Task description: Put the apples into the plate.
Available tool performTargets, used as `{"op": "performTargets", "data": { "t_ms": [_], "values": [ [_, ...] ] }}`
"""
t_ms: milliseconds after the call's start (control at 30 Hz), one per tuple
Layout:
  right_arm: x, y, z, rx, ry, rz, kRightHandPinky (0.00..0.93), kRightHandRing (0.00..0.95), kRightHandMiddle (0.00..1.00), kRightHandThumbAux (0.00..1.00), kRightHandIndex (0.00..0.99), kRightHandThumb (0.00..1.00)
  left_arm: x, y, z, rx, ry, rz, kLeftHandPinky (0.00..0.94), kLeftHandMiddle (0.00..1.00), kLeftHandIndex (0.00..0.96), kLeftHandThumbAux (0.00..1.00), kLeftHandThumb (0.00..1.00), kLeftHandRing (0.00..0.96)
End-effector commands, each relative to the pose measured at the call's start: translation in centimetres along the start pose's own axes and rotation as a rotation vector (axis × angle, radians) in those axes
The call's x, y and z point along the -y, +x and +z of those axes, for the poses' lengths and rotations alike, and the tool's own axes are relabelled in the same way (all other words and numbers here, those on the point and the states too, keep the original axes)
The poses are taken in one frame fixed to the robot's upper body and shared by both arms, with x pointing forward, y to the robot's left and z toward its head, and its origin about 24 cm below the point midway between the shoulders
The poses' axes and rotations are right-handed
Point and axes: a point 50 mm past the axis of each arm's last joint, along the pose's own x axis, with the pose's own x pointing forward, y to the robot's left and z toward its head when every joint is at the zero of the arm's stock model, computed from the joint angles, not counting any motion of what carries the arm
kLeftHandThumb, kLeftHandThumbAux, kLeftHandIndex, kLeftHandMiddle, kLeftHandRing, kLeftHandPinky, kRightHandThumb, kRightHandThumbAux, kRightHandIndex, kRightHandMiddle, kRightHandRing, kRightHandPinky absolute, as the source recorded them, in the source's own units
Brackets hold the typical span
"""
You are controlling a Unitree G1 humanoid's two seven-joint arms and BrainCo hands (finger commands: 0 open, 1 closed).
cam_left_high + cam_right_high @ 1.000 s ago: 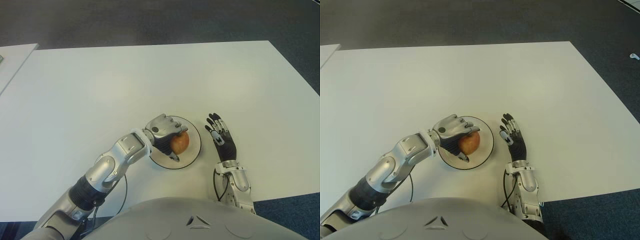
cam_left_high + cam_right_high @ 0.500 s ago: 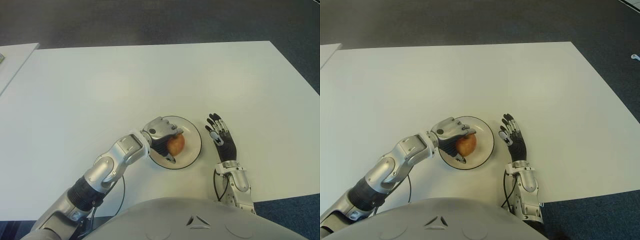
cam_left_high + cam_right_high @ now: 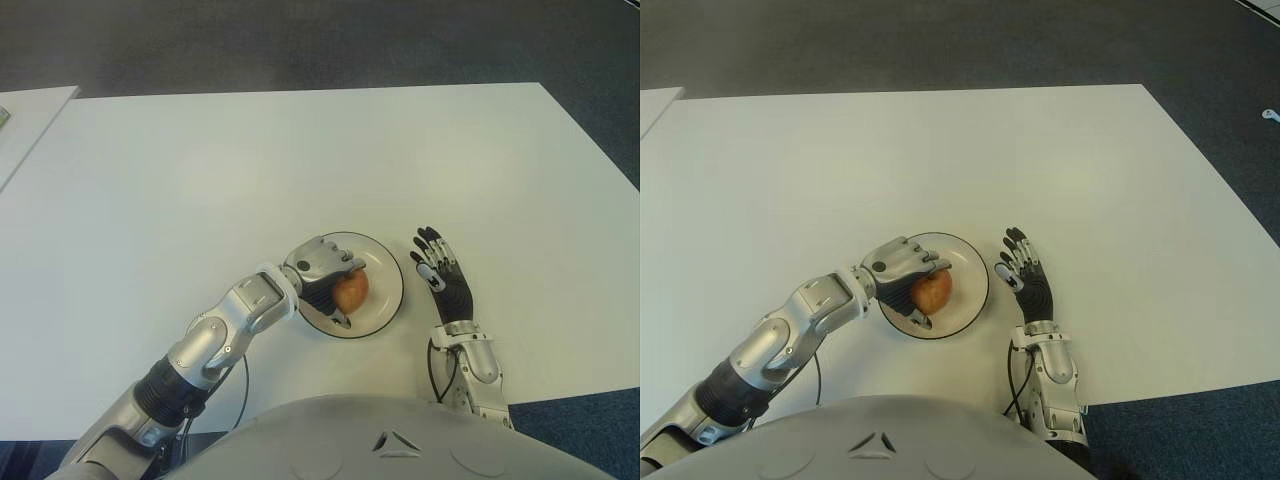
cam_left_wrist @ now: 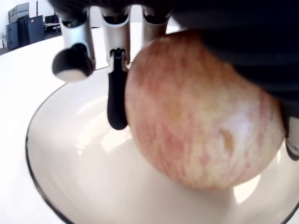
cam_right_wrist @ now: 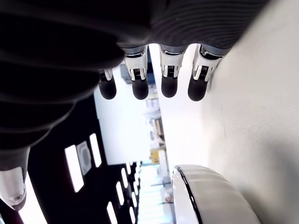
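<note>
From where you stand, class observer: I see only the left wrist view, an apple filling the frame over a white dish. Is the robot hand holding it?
Observer: Yes. In the eye view the left robot hand curls over the apple above the plate.
Operator: Where is the other robot hand?
Observer: The right robot hand shows to the right of the plate, fingers spread, holding nothing.
Operator: Any more apples on the table?
Observer: None in view; the table beyond the plate shows only white surface.
</note>
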Motion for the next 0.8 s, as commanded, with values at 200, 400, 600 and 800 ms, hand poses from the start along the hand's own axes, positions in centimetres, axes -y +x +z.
{"op": "performTargets", "data": {
  "t_ms": [200,400,600,800],
  "values": [
    [0.1,-0.61,-1.46,-0.092,0.007,-0.007,0.0,0.0,0.0,0.55,0.0,0.127,0.54,0.01,-0.69,0.009,0.06,-0.026,0.88,0.812,0.437,0.687,0.727,0.862],
    [0.14,-0.66,-1.52,-0.1,0.011,-0.004,0.0,0.0,0.0,0.55,0.0,0.132,0.67,0.06,-0.9,0.018,0.085,-0.031,0.881,0.815,0.436,0.686,0.727,0.865],
    [-0.03,-0.65,-1.48,-0.082,0.022,-0.007,0.0,0.0,0.0,0.532,0.0,0.126,0.77,0.14,-1.09,0.021,0.114,-0.02,0.884,0.812,0.435,0.688,0.728,0.866],
    [-0.02,-0.65,-1.43,-0.075,0.026,-0.016,0.0,0.0,0.0,0.519,0.0,0.132,1.0,0.23,-1.18,-0.002,0.109,0.065,0.745,0.751,0.427,0.696,0.704,0.772]
  ]
}}
